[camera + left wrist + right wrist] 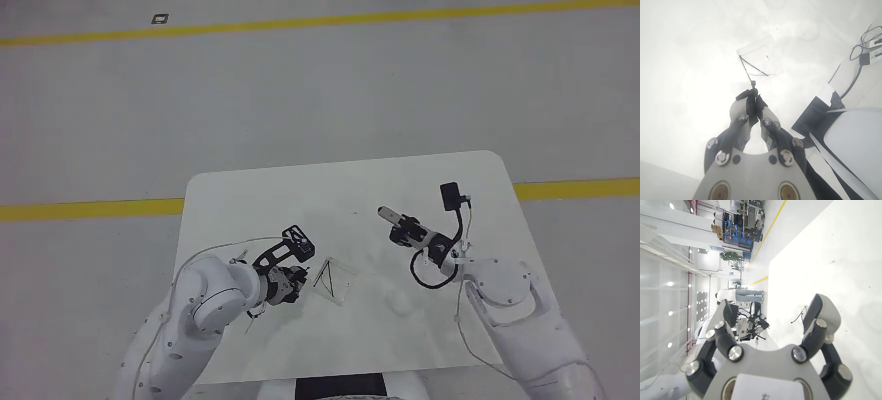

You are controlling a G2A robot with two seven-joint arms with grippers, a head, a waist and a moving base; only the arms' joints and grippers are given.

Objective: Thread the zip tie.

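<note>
Left jaws are pinched together on one end of the zip tie [745, 68], right by its little square head, which sits just past their tips. From there the strap runs straight away from those jaws across a clear square tray [761, 55] lying flat on the white surface [687, 66]. It kinks hard near the tray's far corner and doubles back at an angle, with a thin bit trailing off near the end. From above it looks like a skinny triangle over the tray, just beside my left jaws. Honestly can't tell whether the far part of the strap is resting on the tray or hanging a hair above it. Right jaws are spread wide apart with nothing between them, held over the surface and pointed across at my left jaws. The zip tie is out ahead of them, well apart from their tips, and one of the dark pads [812, 311] covers part of it from that side.
</note>
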